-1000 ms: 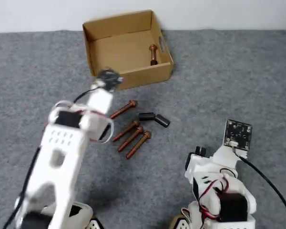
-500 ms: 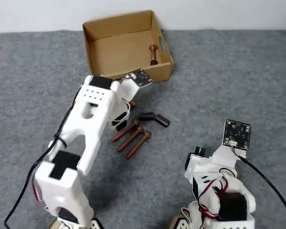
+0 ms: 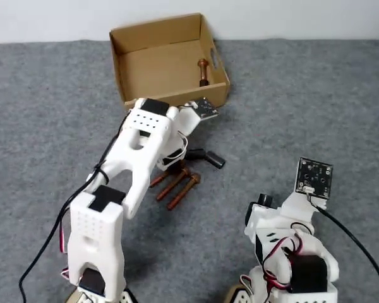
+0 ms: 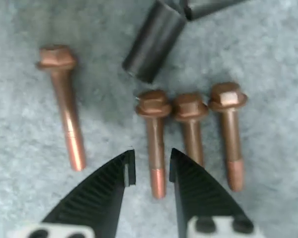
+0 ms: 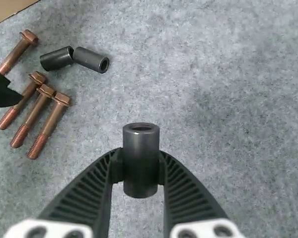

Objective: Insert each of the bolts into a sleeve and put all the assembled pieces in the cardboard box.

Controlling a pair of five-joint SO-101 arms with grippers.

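My left gripper (image 4: pixel 151 166) is open just above the grey mat, its two black fingertips on either side of the threaded end of a copper bolt (image 4: pixel 154 141). Two more bolts (image 4: pixel 191 124) (image 4: pixel 228 130) lie next to it, and another bolt (image 4: pixel 64 106) lies apart. Two black sleeves (image 4: pixel 154 47) (image 3: pixel 205 156) rest just past the bolt heads. My right gripper (image 5: pixel 140 171) is shut on a black sleeve (image 5: pixel 140 156), held upright over bare mat with its bore showing. The cardboard box (image 3: pixel 139 35) stands at the back, with one assembled piece (image 3: pixel 203 71) inside.
The left arm (image 3: pixel 136 158) stretches over the mat and covers part of the bolt group (image 3: pixel 177 186). The right arm (image 3: pixel 290 246) sits folded at the front right. Open grey mat lies to the right of the sleeves and box.
The left arm has swung right from beside the box's front wall and come down over the bolts. The right arm has kept still with its sleeve.
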